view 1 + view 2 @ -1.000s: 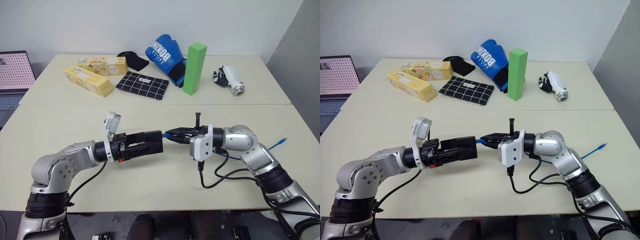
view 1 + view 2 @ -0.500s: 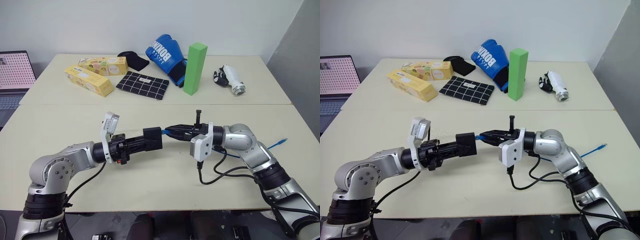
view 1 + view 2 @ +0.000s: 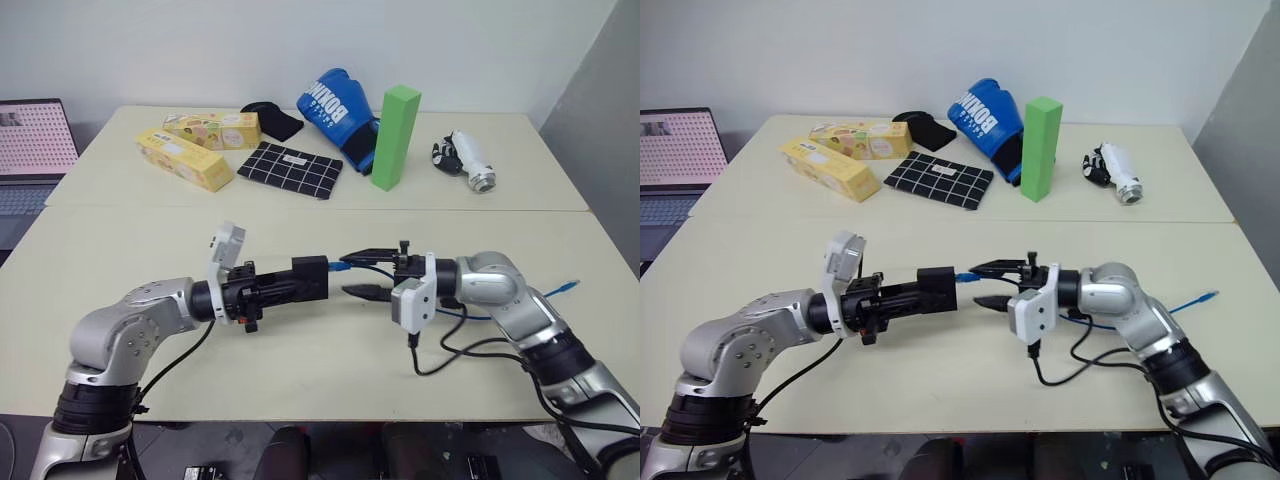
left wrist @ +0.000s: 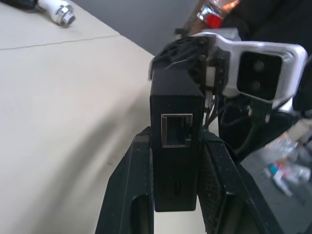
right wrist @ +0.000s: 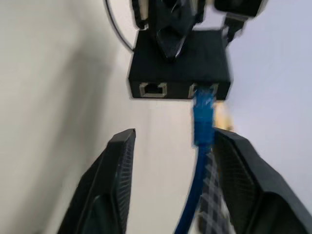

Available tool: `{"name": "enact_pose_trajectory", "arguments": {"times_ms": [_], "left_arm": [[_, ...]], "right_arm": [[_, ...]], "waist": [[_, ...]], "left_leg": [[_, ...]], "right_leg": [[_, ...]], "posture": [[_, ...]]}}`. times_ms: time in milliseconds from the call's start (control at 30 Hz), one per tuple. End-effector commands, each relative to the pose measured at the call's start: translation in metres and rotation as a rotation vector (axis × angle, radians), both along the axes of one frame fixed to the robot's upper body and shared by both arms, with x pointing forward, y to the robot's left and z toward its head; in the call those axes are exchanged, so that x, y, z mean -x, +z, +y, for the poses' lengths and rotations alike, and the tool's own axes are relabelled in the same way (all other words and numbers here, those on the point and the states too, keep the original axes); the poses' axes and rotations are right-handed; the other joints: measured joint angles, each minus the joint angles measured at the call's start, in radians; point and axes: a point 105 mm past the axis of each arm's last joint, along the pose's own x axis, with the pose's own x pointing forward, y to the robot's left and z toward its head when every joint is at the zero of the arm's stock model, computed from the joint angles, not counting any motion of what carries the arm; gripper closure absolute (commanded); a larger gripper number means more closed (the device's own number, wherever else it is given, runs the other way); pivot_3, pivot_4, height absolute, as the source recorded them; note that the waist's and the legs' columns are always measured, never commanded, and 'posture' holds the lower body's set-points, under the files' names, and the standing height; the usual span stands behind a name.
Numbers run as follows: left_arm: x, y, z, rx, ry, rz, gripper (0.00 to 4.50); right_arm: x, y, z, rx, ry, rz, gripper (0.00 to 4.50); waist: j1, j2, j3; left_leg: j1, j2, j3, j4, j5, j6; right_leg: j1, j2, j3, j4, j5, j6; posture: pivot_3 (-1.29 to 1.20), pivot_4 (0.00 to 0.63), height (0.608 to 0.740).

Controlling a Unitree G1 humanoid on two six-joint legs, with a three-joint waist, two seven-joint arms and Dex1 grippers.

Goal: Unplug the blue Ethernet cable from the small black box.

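Note:
The small black box is held level above the near table, and my left gripper is shut on its sides. In the left wrist view the box stands between the two fingers with an empty port facing the camera. The blue Ethernet cable is plugged into the box's far side; the right wrist view shows its plug seated in one of two ports. My right gripper faces the box, open, its fingers above and below the cable without clamping it. The cable runs past my right arm to its free end.
On the far table lie a blue boxing glove, an upright green block, a black checked cloth, two yellow cartons, and a white and black object. A laptop stands at the left edge.
My left gripper closed on the black box. My right gripper, which was shut on the cable at the plug, has opened and drawn slightly back to the right.

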Motion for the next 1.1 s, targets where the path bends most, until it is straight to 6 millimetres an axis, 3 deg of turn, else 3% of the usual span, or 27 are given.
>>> {"name": "enact_pose_trajectory", "arguments": {"times_ms": [33,133,300,467,767,1100], "left_arm": [[-0.003,-0.003,-0.01,-0.043,-0.069,-0.139,3.72],[-0.007,-0.009,-0.017,-0.047,-0.108,-0.18,3.72],[-0.002,-0.008,-0.022,0.025,-0.192,-0.125,3.72],[0.004,-0.006,-0.021,0.063,-0.24,-0.062,3.72],[0.001,-0.004,-0.014,0.091,-0.217,-0.037,3.72],[0.004,-0.006,-0.016,0.09,-0.213,-0.038,3.72]], "right_arm": [[0.01,0.02,-0.008,-0.102,-0.058,0.254,1.27],[0.021,0.026,-0.015,-0.186,-0.115,0.552,1.27],[0.02,0.035,-0.013,-0.333,-0.187,0.795,1.27],[0.03,0.036,-0.004,-0.359,-0.158,0.99,1.27],[0.026,0.033,-0.003,-0.379,-0.172,1.108,1.27],[0.022,0.028,-0.001,-0.373,-0.195,1.129,1.27]], "waist": [[-0.002,0.0,0.0],[-0.003,0.001,0.0],[-0.01,0.0,0.0],[-0.009,0.001,0.0],[-0.009,0.001,0.0],[-0.009,0.001,0.0]], "left_leg": [[0.0,0.0,0.0,0.0,0.0,0.0],[0.0,0.0,-0.001,0.0,0.0,0.0],[0.0,0.0,-0.001,0.0,0.0,0.001],[0.0,0.0,-0.001,-0.001,0.0,0.001],[0.0,0.0,-0.001,0.0,0.0,0.001],[-0.001,0.0,-0.001,0.0,0.0,0.001]], "right_leg": [[0.0,0.0,0.0,0.0,0.0,0.0],[0.0,0.0,0.0,0.0,0.0,0.0],[0.0,0.0,0.0,0.0,0.0,0.0],[-0.001,0.001,-0.001,0.0,0.0,0.0],[-0.001,0.002,0.0,0.0,0.0,0.0],[-0.001,0.002,0.0,0.0,0.0,0.0]], "posture": [[0.0,0.15,0.74],[0.0,0.15,0.74],[0.0,0.15,0.74],[0.0,0.15,0.74],[0.0,0.15,0.74],[0.0,0.15,0.74]]}}
